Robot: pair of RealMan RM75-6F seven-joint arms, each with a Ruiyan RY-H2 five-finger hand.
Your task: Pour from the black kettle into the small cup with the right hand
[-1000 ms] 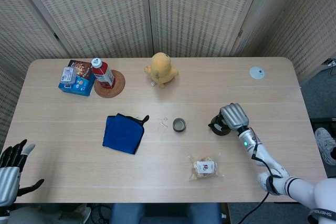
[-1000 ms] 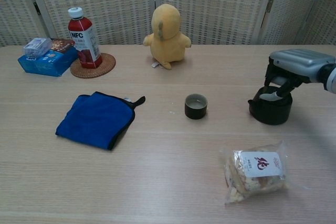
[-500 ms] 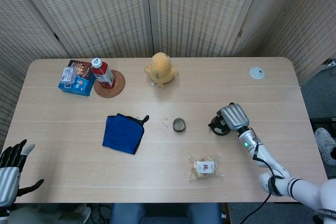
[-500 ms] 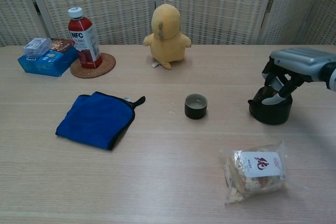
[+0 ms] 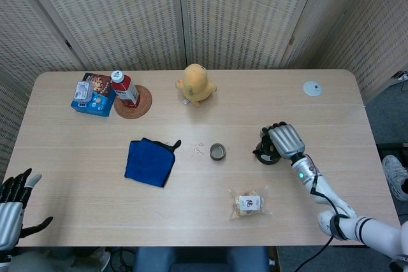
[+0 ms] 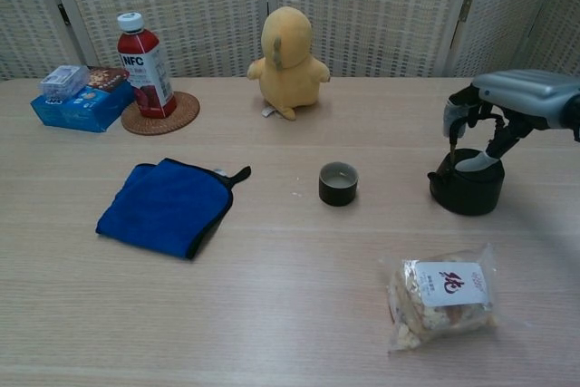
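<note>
At the far left, the left hand (image 5: pixel 11 205) hangs off the table's near corner with its fingers spread and nothing in them, likely parked there because the task names only the other arm. On the table (image 6: pixel 272 314), 1 blue box (image 6: pixel 80 104) with 1 small clear packet on top lies beside 1 red juice bottle (image 6: pixel 143 64) standing upright on 1 woven coaster (image 6: pixel 159 119), grouped at the back-left, well apart from the pouring spot. 1 blue cloth (image 6: pixel 167 206) lies folded nearer the front. 1 yellow plush toy (image 6: pixel 288 61) sits at the back centre. 1 small cup (image 6: pixel 338 183) stands upright and mouth-up near the middle, with bare wood around it, which suits a pour. 1 snack bag (image 6: pixel 442 295) lies flat in front. To the cup's right, apart from it, 1 black kettle (image 6: pixel 468 186) stands on the table. The right hand (image 6: pixel 507 106) hovers just above it, fingers partly spread and curved downward over the kettle's top, holding nothing as far as I can tell; I judge it is lining up a grasp. 1 white disc (image 5: pixel 312 88) lies at the back-right.
</note>
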